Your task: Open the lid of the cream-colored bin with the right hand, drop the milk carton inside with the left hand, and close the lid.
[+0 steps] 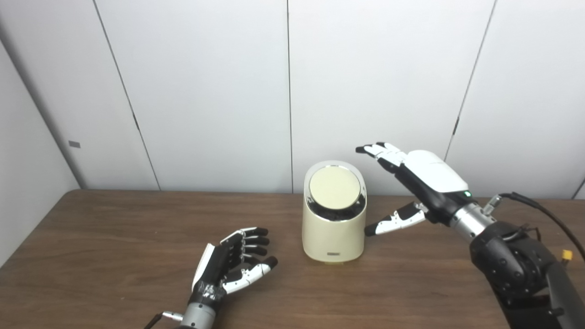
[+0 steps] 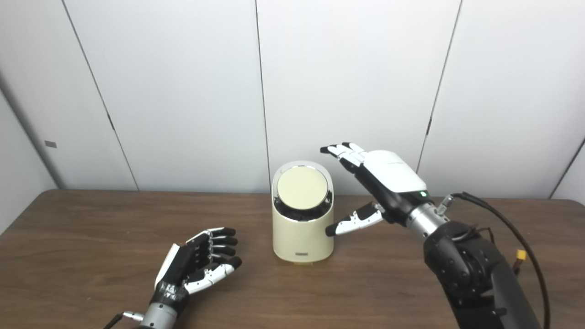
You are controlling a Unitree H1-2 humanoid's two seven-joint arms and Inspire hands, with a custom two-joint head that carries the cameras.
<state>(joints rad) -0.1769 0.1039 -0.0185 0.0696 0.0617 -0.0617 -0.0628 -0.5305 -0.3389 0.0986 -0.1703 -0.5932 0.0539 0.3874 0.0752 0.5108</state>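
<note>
Cream-colored bin (image 1: pixel 333 219) on wooden table (image 1: pixel 114 237), lid (image 1: pixel 334 187) seated flat; no milk carton is seen.

Left eye view: right hand (image 1: pixel 413 185) is held spread and empty just right of the bin, thumb near its wall, contact not determinable. The lid is best lifted from its rim, the body left unpushed. Left hand (image 1: pixel 233 265) is held palm-inward, fingers loosely curled, nothing held. Right eye view: bin (image 2: pixel 302 224) interior is hidden under the lid (image 2: pixel 302 188); contents cannot be told. The carton's whereabouts are not shown.
</note>
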